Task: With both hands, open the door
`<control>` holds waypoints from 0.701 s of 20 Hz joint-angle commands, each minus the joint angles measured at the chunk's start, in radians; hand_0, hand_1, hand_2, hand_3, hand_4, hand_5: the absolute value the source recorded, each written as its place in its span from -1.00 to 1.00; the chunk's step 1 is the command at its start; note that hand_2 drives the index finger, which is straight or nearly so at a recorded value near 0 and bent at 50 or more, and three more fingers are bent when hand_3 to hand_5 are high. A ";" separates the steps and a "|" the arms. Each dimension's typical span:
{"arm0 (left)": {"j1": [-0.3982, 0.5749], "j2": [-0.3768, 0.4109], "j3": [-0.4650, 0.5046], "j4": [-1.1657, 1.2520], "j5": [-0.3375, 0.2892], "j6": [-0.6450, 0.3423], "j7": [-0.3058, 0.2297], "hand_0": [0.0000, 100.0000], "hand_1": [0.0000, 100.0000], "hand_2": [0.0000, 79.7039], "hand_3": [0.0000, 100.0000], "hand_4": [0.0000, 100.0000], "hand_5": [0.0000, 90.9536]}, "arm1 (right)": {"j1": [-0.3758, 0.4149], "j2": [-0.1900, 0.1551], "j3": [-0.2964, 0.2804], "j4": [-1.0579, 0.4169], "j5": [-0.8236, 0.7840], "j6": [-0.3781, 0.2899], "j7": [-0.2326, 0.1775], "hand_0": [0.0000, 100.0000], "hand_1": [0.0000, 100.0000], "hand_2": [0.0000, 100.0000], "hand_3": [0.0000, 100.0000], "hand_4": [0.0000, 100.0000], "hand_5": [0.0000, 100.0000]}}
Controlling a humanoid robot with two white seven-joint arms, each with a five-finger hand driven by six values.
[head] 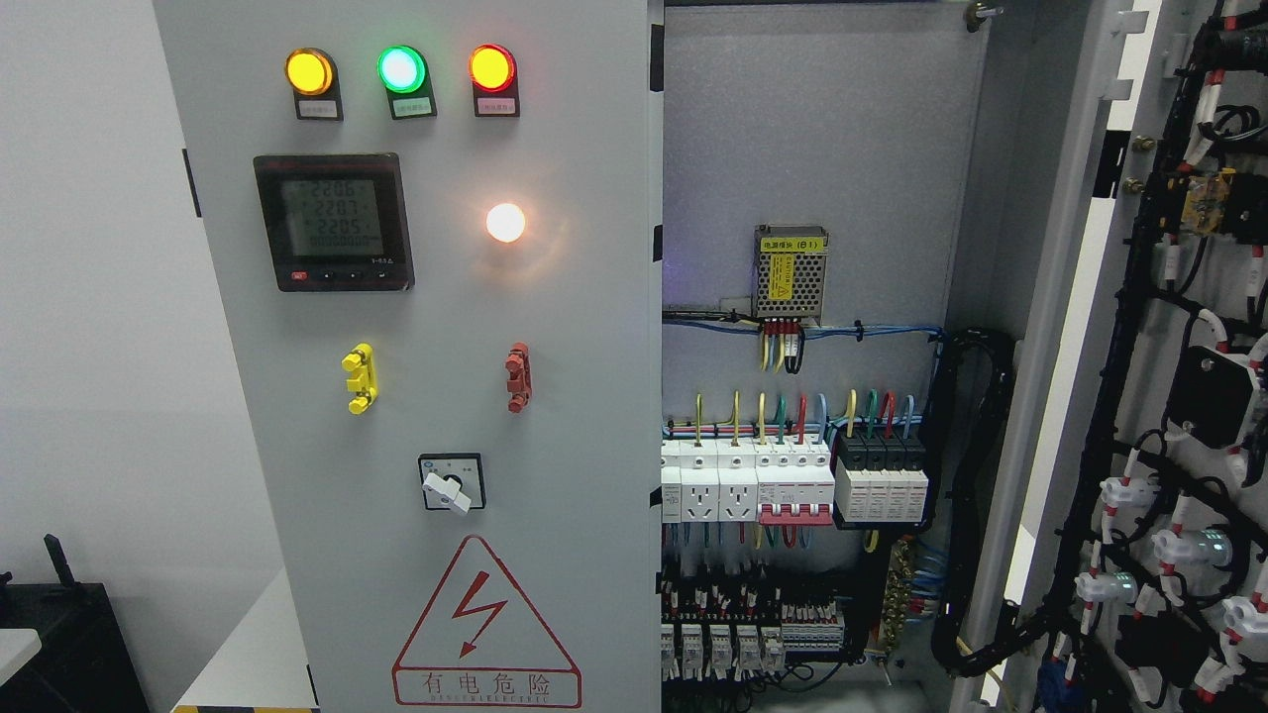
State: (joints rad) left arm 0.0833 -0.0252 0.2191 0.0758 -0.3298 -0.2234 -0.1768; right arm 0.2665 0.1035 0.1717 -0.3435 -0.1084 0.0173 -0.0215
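Elec. cabinet: right door [1169, 396] swung open, breakers [792, 485] exposed; left door [426, 396] shut. No robot hands in view, fingers' state unknown. Risk: reaching blind snags live wiring [1119, 416].

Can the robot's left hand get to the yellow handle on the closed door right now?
Hard to say: neither hand is in view. Nothing blocks the yellow handle; the closed left door faces the camera with bare panel around it, so the way looks free.
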 commanded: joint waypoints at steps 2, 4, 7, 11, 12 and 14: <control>0.001 -0.012 0.052 0.025 0.005 -0.001 -0.019 -1.00 -1.00 -1.00 -1.00 -0.92 -1.00 | 0.120 -0.039 -0.034 -0.310 0.001 -0.028 0.000 -1.00 -1.00 -1.00 -1.00 -1.00 -1.00; 0.001 -0.010 0.051 0.025 0.005 0.001 -0.023 -1.00 -1.00 -1.00 -1.00 -0.92 -1.00 | 0.155 -0.053 -0.034 -0.372 0.003 -0.052 -0.001 -1.00 -1.00 -1.00 -1.00 -1.00 -1.00; 0.000 -0.010 0.049 0.024 0.006 0.001 -0.023 -1.00 -1.00 -1.00 -1.00 -0.92 -1.00 | 0.238 -0.073 -0.034 -0.504 0.006 -0.098 0.000 -1.00 -1.00 -1.00 -1.00 -1.00 -1.00; -0.002 -0.010 0.039 0.024 0.006 0.002 -0.023 -1.00 -1.00 -1.00 -1.00 -0.92 -1.00 | 0.351 -0.077 -0.032 -0.639 0.007 -0.216 0.002 -1.00 -1.00 -1.00 -1.00 -1.00 -1.00; -0.002 -0.010 0.039 0.024 0.006 0.002 -0.023 -1.00 -1.00 -1.00 -1.00 -0.92 -1.00 | 0.376 -0.079 -0.031 -0.661 0.007 -0.243 0.002 -1.00 -1.00 -1.00 -1.00 -1.00 -1.00; -0.002 -0.012 0.039 0.024 0.008 0.004 -0.024 -1.00 -1.00 -1.00 -1.00 -0.92 -1.00 | 0.417 -0.085 -0.032 -0.705 0.007 -0.273 0.003 -1.00 -1.00 -1.00 -1.00 -1.00 -1.00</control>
State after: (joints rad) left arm 0.0824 -0.0328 0.2512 0.0933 -0.3241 -0.2280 -0.1989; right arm 0.5555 0.0407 0.1480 -0.7344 -0.1026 -0.2031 -0.0208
